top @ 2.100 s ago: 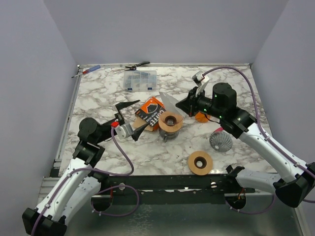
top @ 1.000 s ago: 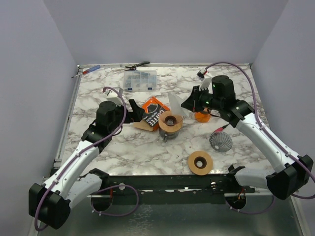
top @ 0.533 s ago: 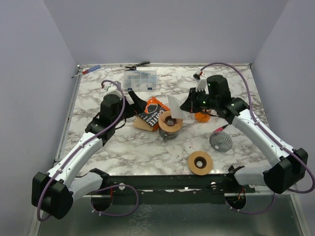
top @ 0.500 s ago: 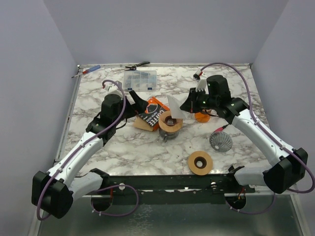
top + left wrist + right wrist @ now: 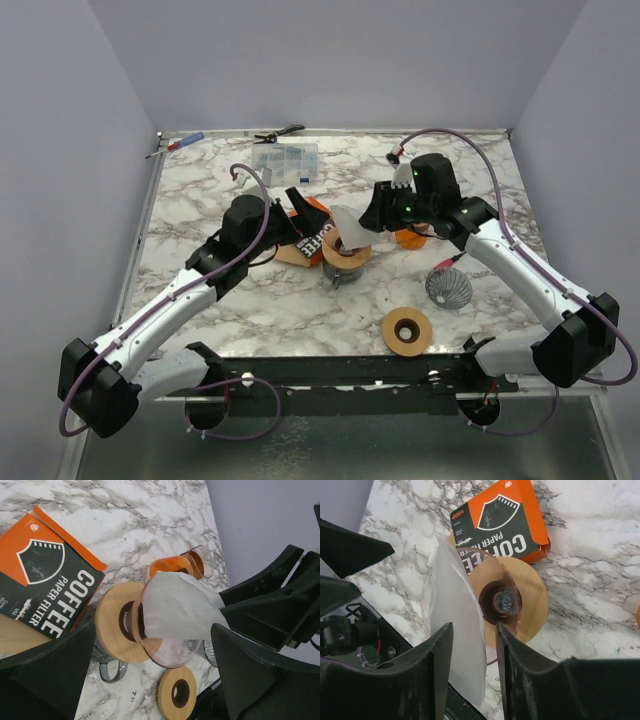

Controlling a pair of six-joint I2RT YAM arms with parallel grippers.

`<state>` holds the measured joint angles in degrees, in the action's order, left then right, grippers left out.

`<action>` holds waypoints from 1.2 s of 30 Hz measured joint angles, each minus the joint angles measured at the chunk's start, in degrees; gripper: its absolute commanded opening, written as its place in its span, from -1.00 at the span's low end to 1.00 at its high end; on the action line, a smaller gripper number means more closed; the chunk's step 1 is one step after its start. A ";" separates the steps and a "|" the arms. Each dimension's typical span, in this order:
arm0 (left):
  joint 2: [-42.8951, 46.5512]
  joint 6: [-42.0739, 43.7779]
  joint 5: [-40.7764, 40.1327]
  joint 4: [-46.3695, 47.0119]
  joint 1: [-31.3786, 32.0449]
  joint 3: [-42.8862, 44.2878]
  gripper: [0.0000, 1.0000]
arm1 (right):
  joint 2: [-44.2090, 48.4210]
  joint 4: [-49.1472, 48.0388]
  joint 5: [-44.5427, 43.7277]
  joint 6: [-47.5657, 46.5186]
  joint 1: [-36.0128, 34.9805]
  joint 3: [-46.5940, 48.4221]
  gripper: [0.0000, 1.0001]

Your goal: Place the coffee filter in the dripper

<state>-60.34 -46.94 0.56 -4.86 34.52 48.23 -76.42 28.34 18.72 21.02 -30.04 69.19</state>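
Inside right end effector [image 5: 475,627], coffee filter [image 5: 454,611]

Marble table [image 5: 200,190]. Far edge: screwdriver [image 5: 178,145], pliers [image 5: 277,132], clear compartment box [image 5: 285,164]. Centre: orange/black filter box [image 5: 45,587], dripper [image 5: 347,252] w/ wooden collar just beside it, orange cup [image 5: 410,238] further right. Nearer: wire-mesh cone [image 5: 448,287], wooden ring [image 5: 407,330].

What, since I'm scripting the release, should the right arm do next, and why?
Probably spread the right fingers wider and lift straight off. The filter already sits in the dripper, leaning on one side of the cone. Its outer edge runs between the parted fingers, so pulling sideways might drag it out.
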 measured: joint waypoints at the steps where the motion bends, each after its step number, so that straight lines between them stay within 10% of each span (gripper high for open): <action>1: -0.15 -0.07 -0.07 0.02 0.68 0.09 0.98 | -0.07 -0.11 0.09 0.04 -0.02 -0.02 -0.02; 36: -7.78 0.81 -5.51 -0.72 6.12 1.73 0.93 | -2.34 -3.39 2.89 0.94 -1.51 -1.01 0.23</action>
<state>-68.12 -46.13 -4.95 -5.58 40.64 49.95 -78.76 24.95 21.61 21.96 -31.55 68.18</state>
